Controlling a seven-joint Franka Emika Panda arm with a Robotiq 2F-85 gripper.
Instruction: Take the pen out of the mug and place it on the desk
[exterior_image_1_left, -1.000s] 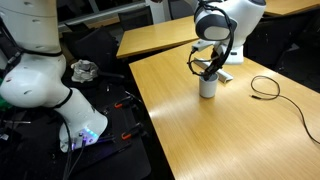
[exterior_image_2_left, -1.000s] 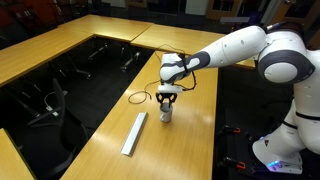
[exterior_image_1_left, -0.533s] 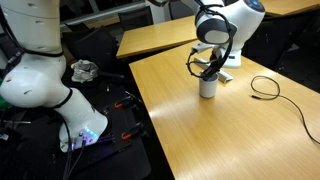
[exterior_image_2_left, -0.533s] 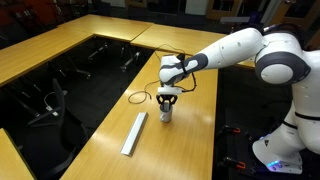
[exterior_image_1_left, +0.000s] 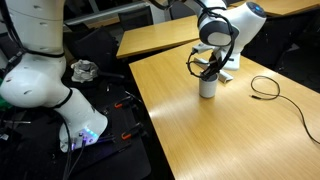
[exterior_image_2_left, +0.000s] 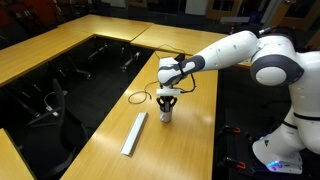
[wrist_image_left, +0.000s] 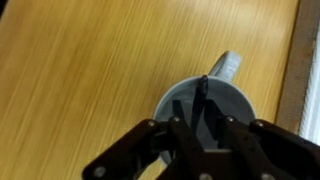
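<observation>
Gripper (wrist_image_left: 200, 126) points down at a tilt over the mug (wrist_image_left: 238, 104). In the wrist view its two fingers (wrist_image_left: 176, 128) are drawn close together, one on each side of the pen (wrist_image_left: 203, 95). We cannot tell whether the pads actually pinch it; the dark parts blur together there. The pen is inside the mug, a thin dark stick standing roughly upright, its tip towards 12 o'clock in the wrist view. The mug's handle sticks out at about 1 o'clock from the rim.

In both exterior views the gripper (exterior_image_1_left: 210, 70) (exterior_image_2_left: 167, 98) hangs right above the mug (exterior_image_1_left: 208, 88) (exterior_image_2_left: 166, 114), fingertips at or just inside the rim – the pen is too thin to make out there. The mug stands upright on the desk (exterior_image_1_left: 200, 135) (exterior_image_2_left: 190, 140).

In an exterior view a flat white-grey bar (exterior_image_2_left: 134, 133) lies on the desk at 7 o'clock from the mug, apart from it, and a looped black cable (exterior_image_2_left: 140, 97) lies at 10 o'clock. In an exterior view the same cable (exterior_image_1_left: 266, 88) sits at 3 o'clock from the mug, and a second wood table top (exterior_image_1_left: 150, 40) lies at 11 o'clock.
</observation>
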